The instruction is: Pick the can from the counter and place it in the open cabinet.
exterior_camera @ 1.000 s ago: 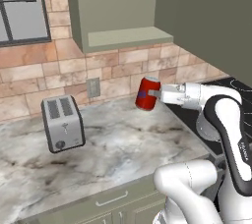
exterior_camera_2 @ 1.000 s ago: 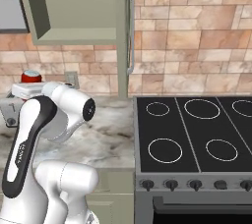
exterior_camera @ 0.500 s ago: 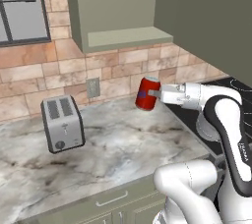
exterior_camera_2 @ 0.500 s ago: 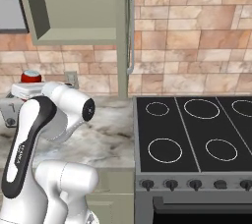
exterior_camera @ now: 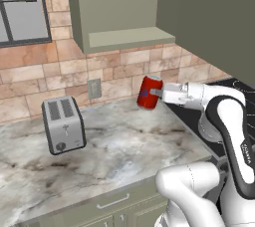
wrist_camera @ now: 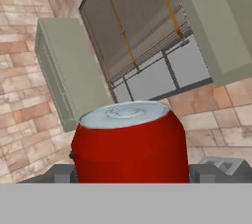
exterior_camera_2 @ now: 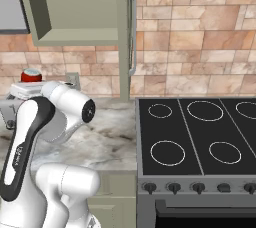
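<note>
Left base view: can (exterior_camera: 149,92), red with a bluish patch, centre frame above the table (exterior_camera: 119,146), pinched in my gripper (exterior_camera: 155,93). Right base view: its silver top at left edge. Hand view: I see the red can centred low between the fingers (wrist_camera: 217,169).

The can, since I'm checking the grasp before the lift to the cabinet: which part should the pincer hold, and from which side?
Best around the middle of the side wall, from the side, as now. The can is a smooth upright cylinder above the counter; the pincer clamps its wall from the stove side, fingers on opposite flanks. That leaves the silver top free.
</note>
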### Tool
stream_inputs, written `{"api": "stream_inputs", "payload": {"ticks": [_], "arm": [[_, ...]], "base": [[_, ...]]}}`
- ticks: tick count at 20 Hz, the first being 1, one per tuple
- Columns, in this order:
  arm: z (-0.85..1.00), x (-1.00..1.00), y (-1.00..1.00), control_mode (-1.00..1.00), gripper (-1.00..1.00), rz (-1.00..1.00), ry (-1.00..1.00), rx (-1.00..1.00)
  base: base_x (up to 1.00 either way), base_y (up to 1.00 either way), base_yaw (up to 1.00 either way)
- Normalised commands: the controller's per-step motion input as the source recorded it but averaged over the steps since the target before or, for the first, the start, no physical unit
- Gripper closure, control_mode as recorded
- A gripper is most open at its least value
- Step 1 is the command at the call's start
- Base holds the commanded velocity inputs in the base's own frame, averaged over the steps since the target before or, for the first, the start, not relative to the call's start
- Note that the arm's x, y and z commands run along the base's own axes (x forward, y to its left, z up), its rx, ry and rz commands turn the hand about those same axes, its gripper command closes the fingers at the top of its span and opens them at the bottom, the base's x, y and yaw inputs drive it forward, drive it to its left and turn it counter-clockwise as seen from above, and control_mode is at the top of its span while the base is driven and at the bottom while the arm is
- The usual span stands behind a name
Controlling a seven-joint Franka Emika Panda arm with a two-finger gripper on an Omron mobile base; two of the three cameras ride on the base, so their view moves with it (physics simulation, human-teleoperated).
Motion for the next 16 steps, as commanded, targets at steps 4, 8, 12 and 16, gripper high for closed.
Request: {"api": "stream_inputs", "payload": {"ticks": [4, 8, 12, 16], "arm": [[0.24, -0.14, 0.0, -1.0, 1.0, -0.11, -0.07, 0.0], [0.16, -0.26, 0.0, -1.0, 1.0, -0.19, -0.01, 0.0], [0.27, -0.24, 0.0, -1.0, 1.0, -0.24, 0.0, 0.0], [0.57, -0.02, 0.0, -1.0, 1.0, -0.32, 0.0, 0.0]], "base": [[0.0, 0.0, 0.0], [0.0, 0.0, 0.0], [0.0, 0.0, 0.0], [0.0, 0.0, 0.0]]}}
